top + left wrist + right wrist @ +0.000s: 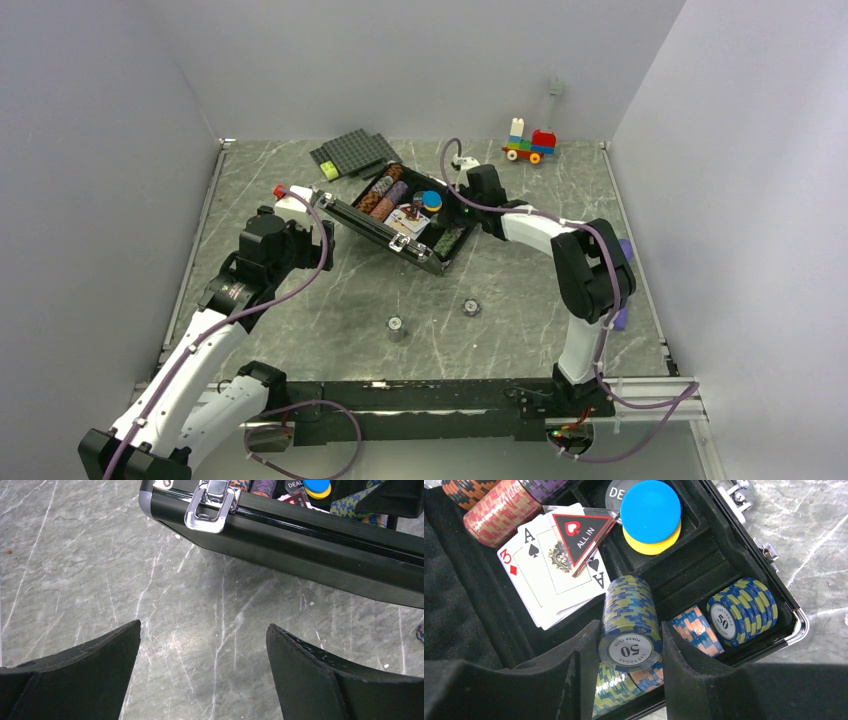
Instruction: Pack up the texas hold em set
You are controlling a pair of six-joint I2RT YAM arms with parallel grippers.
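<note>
Our right tool [630,630] grips the blue-green chip stack [628,611] over the open briefcase [744,535]. We'd keep it level and seat it in its row w/o spilling. Left tool [203,627] hangs open above the table [75,570], beside the case front.

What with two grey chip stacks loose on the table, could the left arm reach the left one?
Probably yes: left gripper open and empty, only bare table between it and that stack.
</note>
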